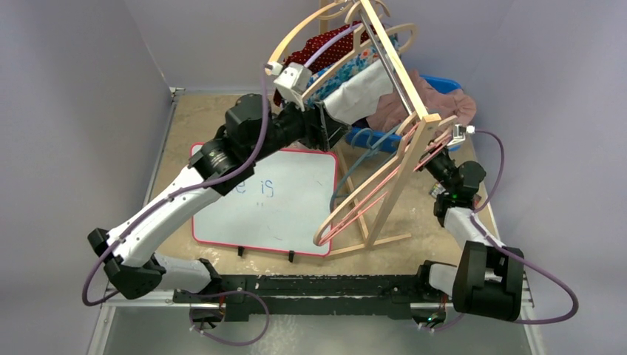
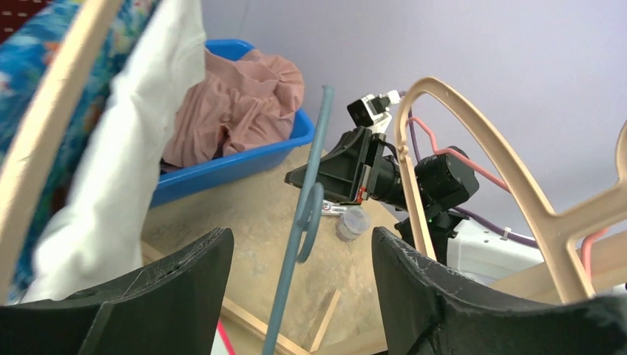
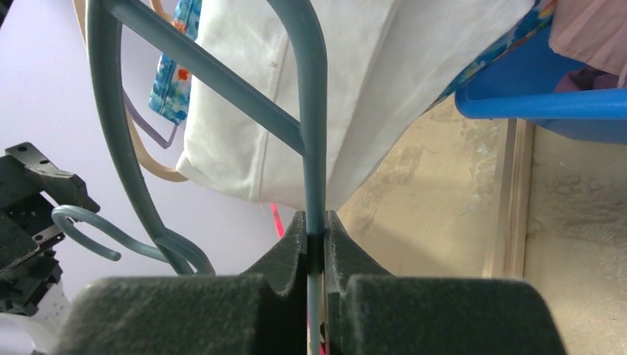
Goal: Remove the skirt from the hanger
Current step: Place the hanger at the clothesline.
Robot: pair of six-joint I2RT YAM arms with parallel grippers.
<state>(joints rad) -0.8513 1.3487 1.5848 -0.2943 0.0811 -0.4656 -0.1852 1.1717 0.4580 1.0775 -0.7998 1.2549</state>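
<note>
A bare blue-grey hanger [image 1: 367, 140] hangs in the air in front of the wooden rack [image 1: 403, 159]. My right gripper [image 3: 316, 229] is shut on one thin bar of that hanger [image 3: 314, 111]. My left gripper [image 2: 299, 235] is open, its fingers [image 2: 185, 281] standing apart in the air, still short of the hanger. A pink pleated skirt [image 2: 236, 111] lies heaped in the blue bin [image 2: 222, 170] behind, off the hanger. From above, the skirt [image 1: 447, 107] shows at the back right.
The rack carries wooden hangers [image 2: 473, 148] with a white garment [image 2: 133, 170], a blue floral one and a red dotted one [image 1: 325, 48]. A whiteboard [image 1: 296, 200] lies on the table at the left. A small jar [image 2: 353, 223] stands near the right gripper.
</note>
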